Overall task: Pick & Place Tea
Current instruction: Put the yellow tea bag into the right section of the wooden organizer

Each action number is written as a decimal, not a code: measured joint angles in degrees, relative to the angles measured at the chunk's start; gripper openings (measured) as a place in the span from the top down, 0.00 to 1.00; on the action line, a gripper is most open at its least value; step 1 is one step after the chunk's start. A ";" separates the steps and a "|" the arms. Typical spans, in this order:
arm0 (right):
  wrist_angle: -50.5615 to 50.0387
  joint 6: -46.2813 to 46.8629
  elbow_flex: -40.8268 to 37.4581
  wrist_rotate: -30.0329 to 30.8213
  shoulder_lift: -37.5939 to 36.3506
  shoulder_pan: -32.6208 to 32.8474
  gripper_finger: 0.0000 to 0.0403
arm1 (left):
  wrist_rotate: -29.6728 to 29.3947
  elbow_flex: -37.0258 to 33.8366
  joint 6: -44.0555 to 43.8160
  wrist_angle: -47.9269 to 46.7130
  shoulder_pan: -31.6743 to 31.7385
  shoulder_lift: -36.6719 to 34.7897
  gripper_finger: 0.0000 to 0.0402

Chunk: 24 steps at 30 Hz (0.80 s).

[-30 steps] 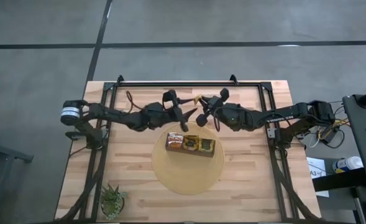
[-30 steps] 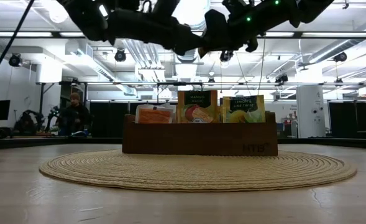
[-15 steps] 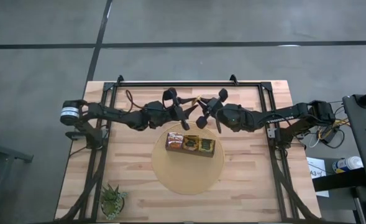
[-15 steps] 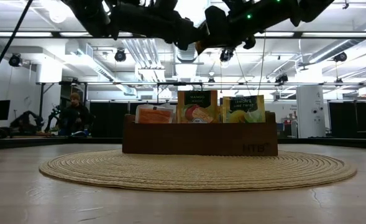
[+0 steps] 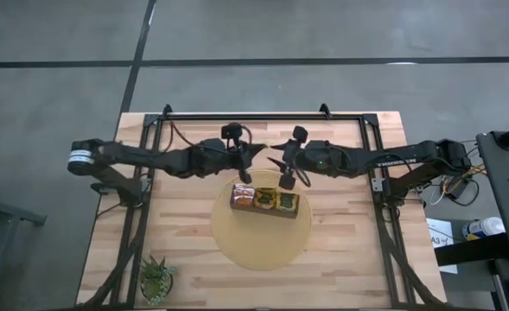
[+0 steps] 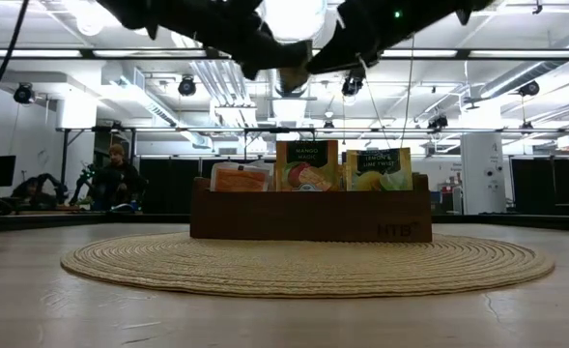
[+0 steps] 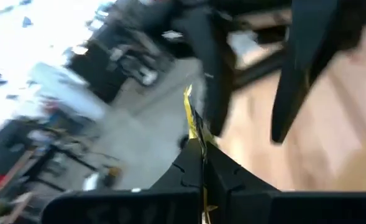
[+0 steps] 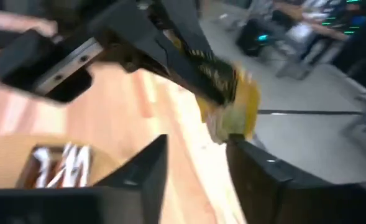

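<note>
A yellow-green tea sachet (image 8: pixel 232 102) hangs in mid-air above the table's far middle, with my left gripper (image 7: pixel 201 146) shut on it. My right gripper (image 8: pixel 195 149) faces it from the table's right, open, both its fingers to one side of the sachet's free end. In the high view the two grippers (image 5: pixel 258 154) (image 5: pixel 276 161) meet tip to tip just beyond a long dark wooden box (image 5: pixel 264 200). The box rests on a round woven mat (image 5: pixel 261 233). Other sachets stand upright in it: an orange one (image 6: pixel 239 179), a mango one (image 6: pixel 307 165) and a lemon-lime one (image 6: pixel 379 169). My left gripper pinches one edge of the sachet (image 7: pixel 195 127) between its two fingers, coming about level from the table's left. The sachet sticks out past the fingertips, edge-on to the left wrist view and lifted clear of everything. My right gripper's one finger (image 8: pixel 251 158) stands close under the sachet's lower corner; I cannot tell whether it touches.
A small green spiky plant (image 5: pixel 157 278) stands at the table's near left corner. A black frame rail (image 5: pixel 263 115) runs along the far edge, with struts down both sides. A person (image 6: pixel 118 179) is in the room beyond the table.
The sachet has passed from my right gripper to my left. The left fingers have shut on it and the right fingers have parted. Both grippers have stayed at about their earlier height and their wrists have turned, bringing them nearer level. The box and its sachets have not moved.
</note>
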 joint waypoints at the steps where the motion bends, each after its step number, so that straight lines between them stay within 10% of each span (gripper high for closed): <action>1: -2.48 -0.71 1.10 -1.53 -0.10 0.00 0.57 | 1.43 0.64 -0.48 -3.47 0.03 -0.77 1.00; 7: -7.14 -2.40 5.92 -11.74 0.31 0.00 0.33 | 14.28 5.54 -3.01 -25.22 -0.31 -1.65 1.00; 14: -11.79 -2.56 8.14 -14.54 3.78 0.00 0.28 | 14.33 6.80 -2.89 -25.60 -1.55 -1.43 1.00; 19: -12.13 -2.09 8.96 -15.03 6.13 0.11 0.44 | 14.29 7.02 -2.91 -25.70 -1.53 -1.45 1.00; 24: -12.78 -3.34 9.66 -17.04 6.24 0.07 0.82 | 14.69 7.02 -3.01 -27.28 -1.58 -1.45 1.00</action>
